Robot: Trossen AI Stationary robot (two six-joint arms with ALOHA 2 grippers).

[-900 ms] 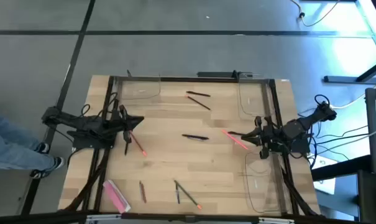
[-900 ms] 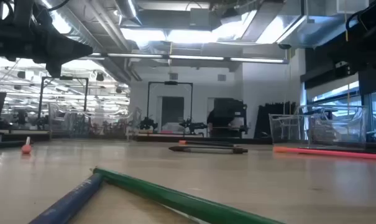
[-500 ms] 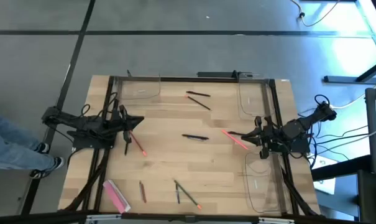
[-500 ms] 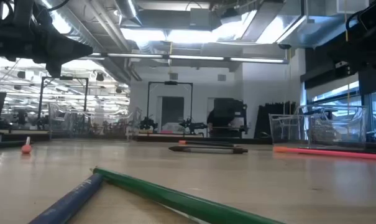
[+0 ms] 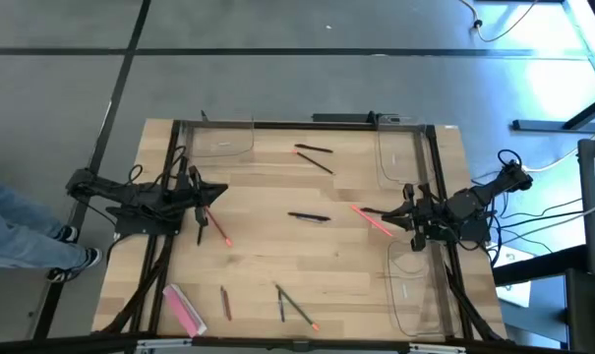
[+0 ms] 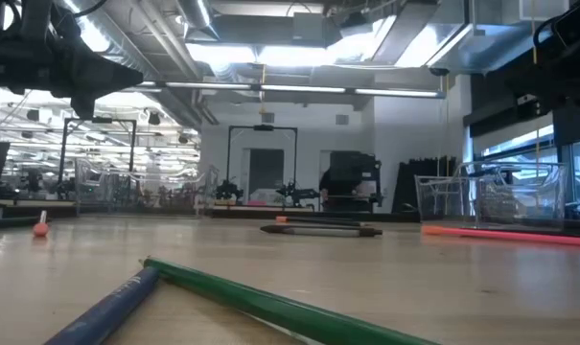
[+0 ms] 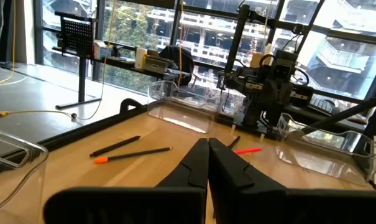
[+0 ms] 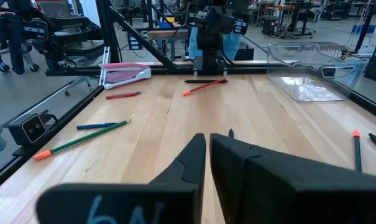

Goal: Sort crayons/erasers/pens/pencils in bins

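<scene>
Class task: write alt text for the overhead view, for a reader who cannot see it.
Two dark robot arms flank a wooden table scattered with pens, pencils and crayons, with clear bins at its corners. The left gripper and right gripper are shut, holding nothing.

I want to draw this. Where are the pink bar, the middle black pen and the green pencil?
pink bar (image 5: 184,308), high view, its middle.
middle black pen (image 5: 308,217), high view, its middle.
green pencil (image 6: 270,305), low view, mid-shaft.

On the table (image 5: 277,246), two bins (image 5: 226,138) sit at the far corners, left and right (image 5: 403,147), and a third (image 5: 415,290) lies along the right edge toward the near corner. Two pens (image 5: 315,154) lie near the far edge, another (image 5: 308,217) at the middle. One crayon (image 5: 216,229) lies toward the left edge, one (image 5: 373,220) toward the right. Pencils (image 5: 295,307) lie by the near edge, an eraser (image 5: 184,309) at the near left corner.
</scene>
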